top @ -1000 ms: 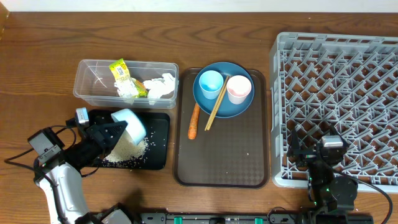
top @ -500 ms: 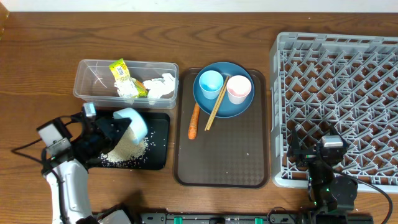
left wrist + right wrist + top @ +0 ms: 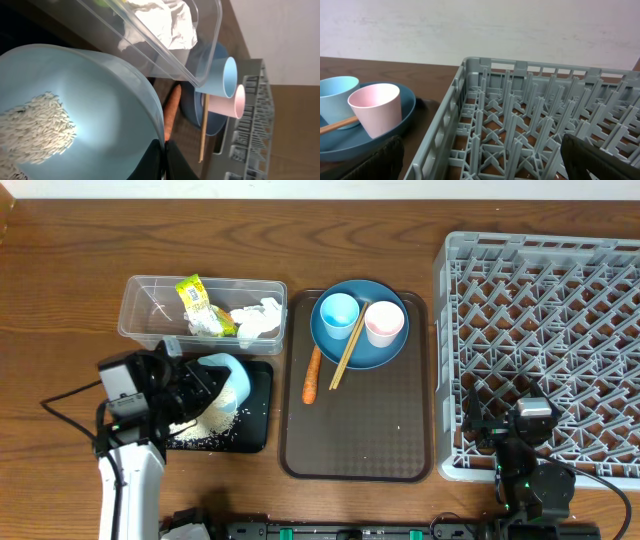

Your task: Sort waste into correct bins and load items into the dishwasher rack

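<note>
**Operator:** What was the condition of the bowl at this step?

**Technician:** The white-and-light-blue bowl (image 3: 226, 375) was clamped by its rim in the left pincer (image 3: 164, 159), jaws narrow on the wall. It was held tilted over the black tray (image 3: 258, 405) directly below that pincer.

**Operator:** What had changed over the preceding second?

**Technician:** The left arm had swung to the right. The bowl had travelled with it, slightly toward the brown tray (image 3: 360, 440). A rice heap (image 3: 212, 418) lay on the black tray under the pincer. A patch of stuck grains (image 3: 37, 130) remained inside the bowl.

**Operator:** What did that mean for the task?

**Technician:** By judgement, emptying was largely done but incomplete. The bowl was not ready for the dishwasher rack (image 3: 540, 330), which stood well to the left pincer's right, past the brown tray.

**Operator:** What else was outstanding?

**Technician:** The wrapper (image 3: 197, 300) and tissue (image 3: 258, 318) sat in the tub just beyond the left pincer. The carrot (image 3: 312, 375) lay unsorted on the brown tray. The plate (image 3: 385, 352) carried the light blue cup (image 3: 339, 310), pink cup (image 3: 384, 322) and chopsticks (image 3: 347, 350). The right pincer (image 3: 480, 150) stood wide open and empty, with the rack's lattice immediately ahead of it.
</note>
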`<control>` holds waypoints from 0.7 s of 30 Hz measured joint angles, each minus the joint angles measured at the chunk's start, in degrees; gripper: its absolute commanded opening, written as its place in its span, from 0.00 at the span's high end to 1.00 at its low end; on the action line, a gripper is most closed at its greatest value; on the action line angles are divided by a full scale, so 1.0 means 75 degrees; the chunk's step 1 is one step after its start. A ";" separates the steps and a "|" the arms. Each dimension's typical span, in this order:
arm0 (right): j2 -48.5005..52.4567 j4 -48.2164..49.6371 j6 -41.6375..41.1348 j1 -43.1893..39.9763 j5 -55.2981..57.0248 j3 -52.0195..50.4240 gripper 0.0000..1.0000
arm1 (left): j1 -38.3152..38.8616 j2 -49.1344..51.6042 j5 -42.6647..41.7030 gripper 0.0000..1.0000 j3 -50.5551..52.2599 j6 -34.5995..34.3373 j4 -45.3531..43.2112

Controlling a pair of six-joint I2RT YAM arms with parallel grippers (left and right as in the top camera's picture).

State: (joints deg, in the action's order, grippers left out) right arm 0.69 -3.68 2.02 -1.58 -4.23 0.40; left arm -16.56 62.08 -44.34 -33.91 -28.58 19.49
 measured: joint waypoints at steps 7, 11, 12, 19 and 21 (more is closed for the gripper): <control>0.0000 0.0000 0.0000 0.0000 0.0000 0.0000 0.01 | 0.1032 -0.0093 0.1128 0.94 -0.0012 -0.0210 0.0003; 0.0000 0.0000 0.0000 0.0000 0.0000 0.0000 0.01 | 0.1655 -0.0093 0.1947 0.93 -0.0012 -0.0224 0.0058; 0.0000 0.0000 0.0000 0.0000 0.0000 0.0000 0.01 | 0.1772 -0.0093 0.2130 0.94 -0.0012 -0.0221 0.0082; 0.0000 0.0000 0.0000 0.0000 0.0000 0.0000 0.01 | 0.2200 -0.0093 0.3077 0.94 -0.0012 -0.0224 0.0140; 0.0000 0.0000 0.0000 0.0000 0.0000 0.0000 0.01 | 0.2250 -0.0076 0.3177 0.94 -0.0012 -0.0224 0.0172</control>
State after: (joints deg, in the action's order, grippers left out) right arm 0.69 -3.68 2.02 -1.58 -4.23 0.40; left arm 0.32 61.52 -20.51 -34.00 -30.26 20.78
